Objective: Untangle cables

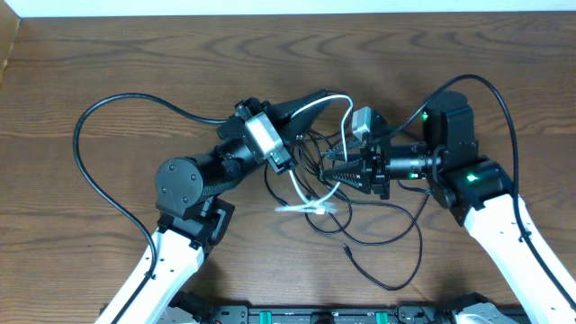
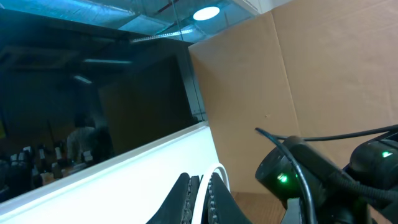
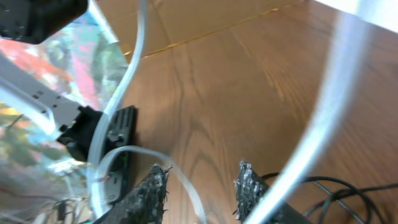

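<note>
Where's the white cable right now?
Overhead view, mid-table: the white cable arcs from the left gripper tip across and down towards the open right gripper, with the black cables looped below it.

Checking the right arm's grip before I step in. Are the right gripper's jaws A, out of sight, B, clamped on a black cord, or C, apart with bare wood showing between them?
C: in the right wrist view the right gripper has its fingers apart, the wooden table visible between them, with only a white cable passing nearby.
</note>
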Controlling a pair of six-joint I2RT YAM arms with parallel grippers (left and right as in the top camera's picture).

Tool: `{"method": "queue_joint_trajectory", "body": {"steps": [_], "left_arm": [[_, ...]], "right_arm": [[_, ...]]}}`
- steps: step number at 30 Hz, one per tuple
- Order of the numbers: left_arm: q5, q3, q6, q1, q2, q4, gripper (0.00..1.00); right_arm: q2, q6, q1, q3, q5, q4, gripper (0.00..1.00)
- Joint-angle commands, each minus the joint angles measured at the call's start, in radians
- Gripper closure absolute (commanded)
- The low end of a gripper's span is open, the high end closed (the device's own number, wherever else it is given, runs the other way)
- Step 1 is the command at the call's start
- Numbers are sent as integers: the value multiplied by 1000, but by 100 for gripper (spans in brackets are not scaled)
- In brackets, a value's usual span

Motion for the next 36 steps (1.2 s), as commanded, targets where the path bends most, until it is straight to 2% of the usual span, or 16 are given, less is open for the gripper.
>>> {"method": "queue_joint_trajectory", "body": {"steps": [1,13,18,25,32,36], "left_arm": [[-10,14,-8,5,-3,9,92],[-13,14,-1,37,-3,9,92],[-13,14,-2,47,-3,8,92],[-6,14,-38,46,0,-3,92],[-2,14,-54,-4,5,-3,92],[23,14,-54,-54,5,-2,92]], "right_arm": [[19,-26,11,12,-108,0,62],[21,-77,15,12,-219,0,60],[21,-77,23,12,-225,1,53],[21,-77,66,12,-224,32,52],[24,-77,110,12,-119,62,54],[29,-76,125,12,-25,66,60]]}}
